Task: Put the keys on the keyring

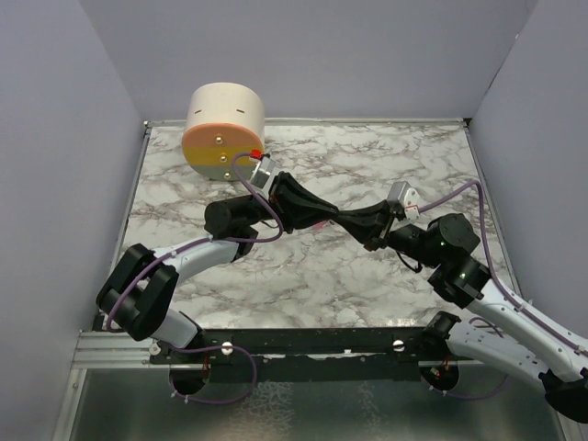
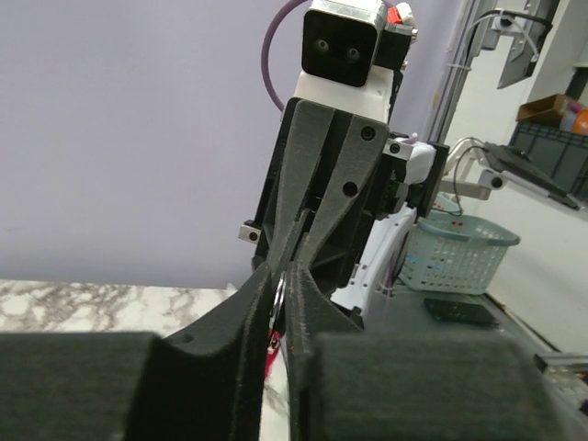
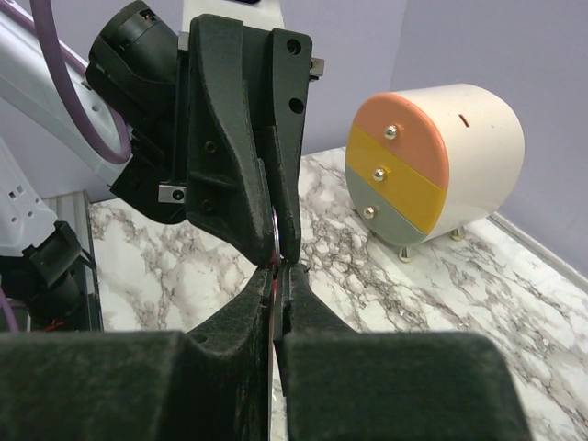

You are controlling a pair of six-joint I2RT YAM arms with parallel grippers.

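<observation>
Top external view: high above the marble worktop (image 1: 367, 165), the left gripper (image 1: 323, 216) and the right gripper (image 1: 354, 223) meet tip to tip near the centre of the frame. A round mini drawer cabinet (image 1: 223, 129) stands at the upper left. Of the task's things, only a bit of the pink key shows here.

Left wrist view: the left gripper (image 2: 280, 276) is closed to a thin slit. The keyring (image 2: 277, 299) sits in this slit, and the pink key (image 2: 270, 354) is just below it, at the lower centre. The tips of the right gripper (image 2: 292, 248) come down onto the ring.

Right wrist view: the right gripper (image 3: 276, 276) is closed; I cannot tell what it pinches. Just above it, the keyring (image 3: 276, 230) shows between the left fingers.
</observation>
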